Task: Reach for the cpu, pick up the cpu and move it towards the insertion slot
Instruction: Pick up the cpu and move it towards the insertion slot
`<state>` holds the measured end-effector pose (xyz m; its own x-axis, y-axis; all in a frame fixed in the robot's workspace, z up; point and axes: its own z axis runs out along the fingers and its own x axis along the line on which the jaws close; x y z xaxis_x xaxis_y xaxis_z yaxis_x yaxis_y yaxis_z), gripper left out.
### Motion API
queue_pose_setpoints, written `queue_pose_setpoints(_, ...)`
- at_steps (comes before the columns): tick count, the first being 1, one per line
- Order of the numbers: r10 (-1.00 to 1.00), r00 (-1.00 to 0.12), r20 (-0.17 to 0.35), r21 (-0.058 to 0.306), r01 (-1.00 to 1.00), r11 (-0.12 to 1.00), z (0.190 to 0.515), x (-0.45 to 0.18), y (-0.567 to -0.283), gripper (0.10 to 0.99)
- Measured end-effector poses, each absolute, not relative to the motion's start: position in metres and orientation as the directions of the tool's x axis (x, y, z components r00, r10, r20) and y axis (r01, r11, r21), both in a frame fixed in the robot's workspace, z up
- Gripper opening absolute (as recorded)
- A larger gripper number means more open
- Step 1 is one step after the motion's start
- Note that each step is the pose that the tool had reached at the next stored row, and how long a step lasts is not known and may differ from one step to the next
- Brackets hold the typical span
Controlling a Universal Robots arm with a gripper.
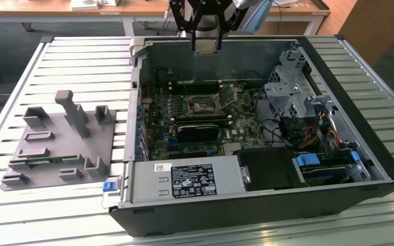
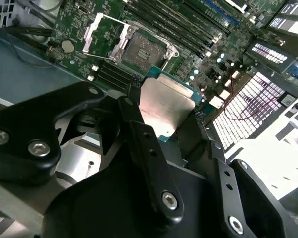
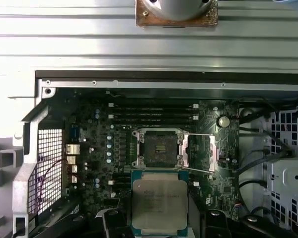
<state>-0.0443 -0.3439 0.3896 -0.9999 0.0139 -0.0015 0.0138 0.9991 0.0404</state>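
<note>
Silver cpu [image 3: 159,206] in jaws, above insertion slot [image 3: 159,148]

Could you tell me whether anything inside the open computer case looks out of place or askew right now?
Nothing looks damaged or spilled. The cpu is held between the gripper fingers above the motherboard, not seated. The insertion slot sits open with its retention frame flipped aside, as expected for loading. The cpu appears roughly square to the socket in the first wrist view.
</note>
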Motion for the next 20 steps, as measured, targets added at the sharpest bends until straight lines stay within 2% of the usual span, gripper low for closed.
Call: queue_pose_setpoints(20, 0.323, -0.946, -0.002, 0.035, 0.323, 0.946, 0.3867, -0.0442, -0.3436, 0.541)
